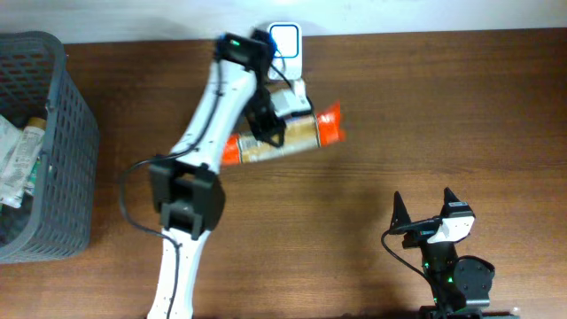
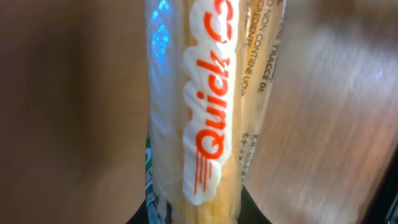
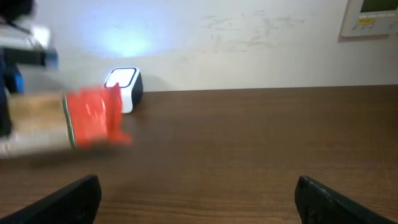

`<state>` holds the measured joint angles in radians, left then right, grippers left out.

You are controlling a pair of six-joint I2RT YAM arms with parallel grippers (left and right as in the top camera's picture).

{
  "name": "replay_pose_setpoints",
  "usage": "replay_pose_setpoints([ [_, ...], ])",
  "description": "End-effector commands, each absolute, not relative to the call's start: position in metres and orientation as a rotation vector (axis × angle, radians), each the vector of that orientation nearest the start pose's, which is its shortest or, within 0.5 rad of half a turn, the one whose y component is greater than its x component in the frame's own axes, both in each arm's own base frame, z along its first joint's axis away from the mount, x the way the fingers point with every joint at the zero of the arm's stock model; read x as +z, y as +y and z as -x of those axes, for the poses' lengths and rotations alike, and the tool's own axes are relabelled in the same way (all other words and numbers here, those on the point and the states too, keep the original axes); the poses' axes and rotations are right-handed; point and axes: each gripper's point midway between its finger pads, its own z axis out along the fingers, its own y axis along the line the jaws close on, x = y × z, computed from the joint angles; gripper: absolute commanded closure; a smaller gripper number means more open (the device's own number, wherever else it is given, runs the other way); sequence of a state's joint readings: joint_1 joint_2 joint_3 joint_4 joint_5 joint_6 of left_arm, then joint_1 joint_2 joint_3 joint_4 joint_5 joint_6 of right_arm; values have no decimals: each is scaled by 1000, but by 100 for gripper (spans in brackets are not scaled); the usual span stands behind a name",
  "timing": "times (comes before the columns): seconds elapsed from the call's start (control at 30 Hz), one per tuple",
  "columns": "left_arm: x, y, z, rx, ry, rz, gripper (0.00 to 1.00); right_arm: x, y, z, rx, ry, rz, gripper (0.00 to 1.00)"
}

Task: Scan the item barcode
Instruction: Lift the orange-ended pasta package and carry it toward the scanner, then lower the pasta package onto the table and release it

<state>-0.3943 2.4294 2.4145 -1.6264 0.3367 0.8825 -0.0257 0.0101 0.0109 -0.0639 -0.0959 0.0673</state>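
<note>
Holding pasta pkt (image 1: 306, 130) mid-length w/ left gripper (image 1: 268, 129) nearly closed, right gripper (image 1: 423, 198) wide open & empty; prob light, brittle contents, slick film, so grip centre, gently.

Item count, with positions referenced to the barcode scanner:

- Barcode scanner (image 1: 285, 42): one. White housing, blue-lit face.
- Spaghetti packet (image 1: 306, 131): one. Clear wrap, orange-red ends, lettering "Quick". It sits just in front of the scanner.
- Robot arms: two. The left arm (image 1: 208, 115) reaches to just in front of the scanner. The right arm (image 1: 456, 275) is well apart from it, to the front right.
- Two-finger grippers: two, the left gripper (image 1: 268, 135) and the right gripper (image 1: 423, 197).
- Grey slatted basket (image 1: 75, 115): one, far left of the scanner.
- Packaged items (image 1: 18, 159) in the basket: several. An exact count cannot be determined.
- Wooden table (image 1: 443, 115): one.
- Wall panel (image 3: 373, 15): one, to the right of the scanner.
</note>
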Motion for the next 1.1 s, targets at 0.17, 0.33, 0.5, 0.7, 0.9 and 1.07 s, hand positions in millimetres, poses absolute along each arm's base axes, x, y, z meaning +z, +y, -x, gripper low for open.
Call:
replay_pose_setpoints([
  [0.17, 74, -271, -361, -628, 2301, -2084, 100, 159, 9, -246, 105, 1636, -2, 1],
  [0.33, 70, -296, -343, -824, 2248, -2058, 100, 159, 9, -246, 105, 1636, -2, 2],
  [0.5, 64, -319, -325, -893, 2196, -2093, 100, 159, 9, -246, 105, 1636, -2, 1],
  [0.7, 55, -333, -315, -889, 2162, -2146, 98, 159, 9, -246, 105, 1636, -2, 1],
  [0.9, 55, -316, -341, -629, 2344, -2050, 1, 159, 9, -246, 105, 1636, -2, 1],
  [1.07, 132, -297, -400, -360, 2353, -1790, 1, 159, 9, -246, 105, 1636, -2, 1],
])
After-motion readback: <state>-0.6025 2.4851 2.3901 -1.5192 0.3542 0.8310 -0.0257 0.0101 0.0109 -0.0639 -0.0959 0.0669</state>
